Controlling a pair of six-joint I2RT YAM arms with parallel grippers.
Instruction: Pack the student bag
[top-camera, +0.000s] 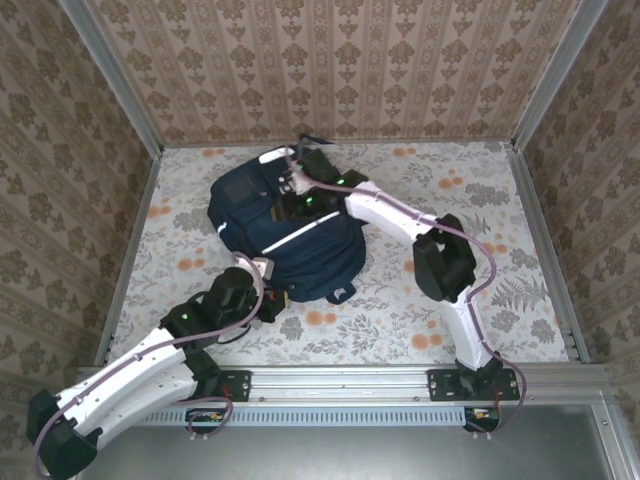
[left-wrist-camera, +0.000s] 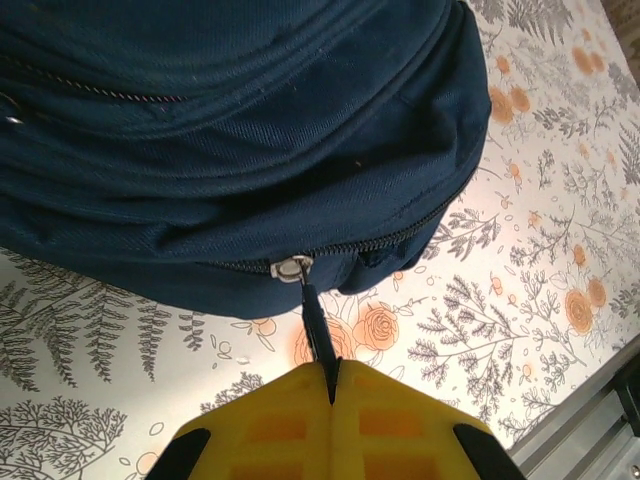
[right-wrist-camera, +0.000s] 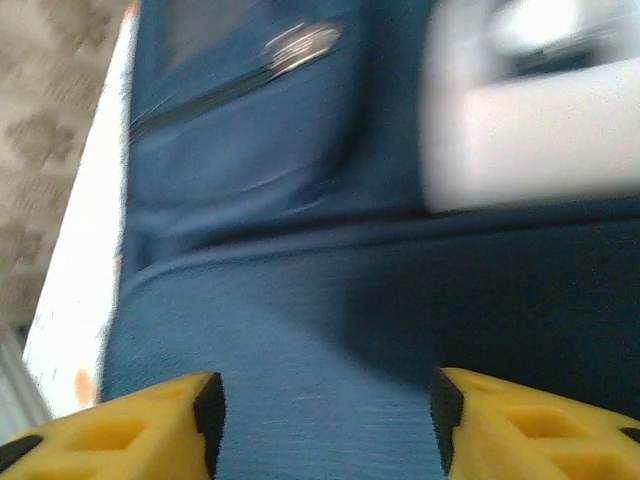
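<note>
The student bag (top-camera: 290, 240), a navy-blue backpack, lies flat in the middle of the floral table. My left gripper (top-camera: 272, 296) is at the bag's near edge. In the left wrist view its yellow fingers (left-wrist-camera: 250, 430) are pressed together on the dark zipper pull (left-wrist-camera: 318, 330), which hangs from the silver slider (left-wrist-camera: 291, 267) on the bag (left-wrist-camera: 240, 120). My right gripper (top-camera: 290, 190) hovers over the bag's far part. In the blurred right wrist view it (right-wrist-camera: 325, 420) stands open just above the blue fabric (right-wrist-camera: 330, 330), with nothing between the fingers.
A grey-white patch (right-wrist-camera: 540, 110) on the bag lies ahead of the right gripper. Patterned walls enclose the table on three sides. A metal rail (top-camera: 350, 382) runs along the near edge. Bare tablecloth (top-camera: 480, 200) lies to the right of the bag.
</note>
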